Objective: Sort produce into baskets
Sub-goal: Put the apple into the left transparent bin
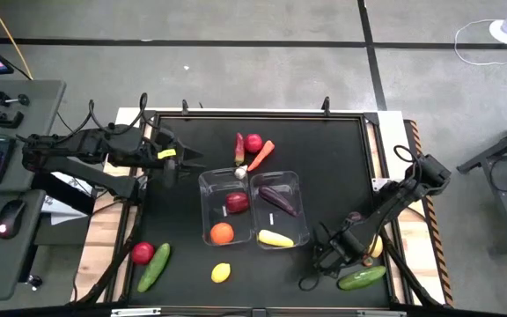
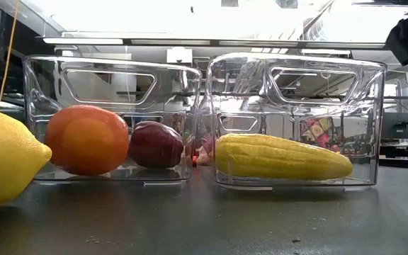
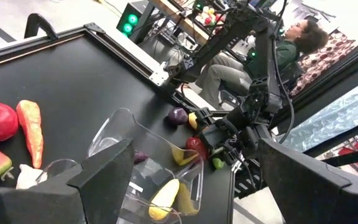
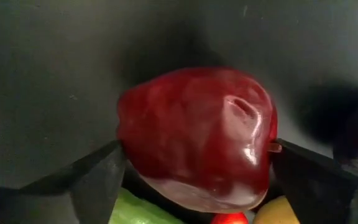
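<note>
Two clear bins stand side by side mid-table. The left bin holds a dark red apple and an orange. The right bin holds a purple eggplant and a long yellow piece. My left gripper is open and empty, just beyond the left bin's far left corner. My right gripper is near the table's near right corner, shut on a red apple. In the high view the gripper hides that apple. My right gripper pinches the red apple between its two fingers, one on each side of its widest part. The apple's stem dimple is turned toward the camera and to one side. Whether the apple rests on the table or is lifted cannot be told.
Loose produce lies around the bins: an apple, a carrot and a red-green piece at the far side, an apple, a cucumber and a lemon near left, and a cucumber by my right gripper.
</note>
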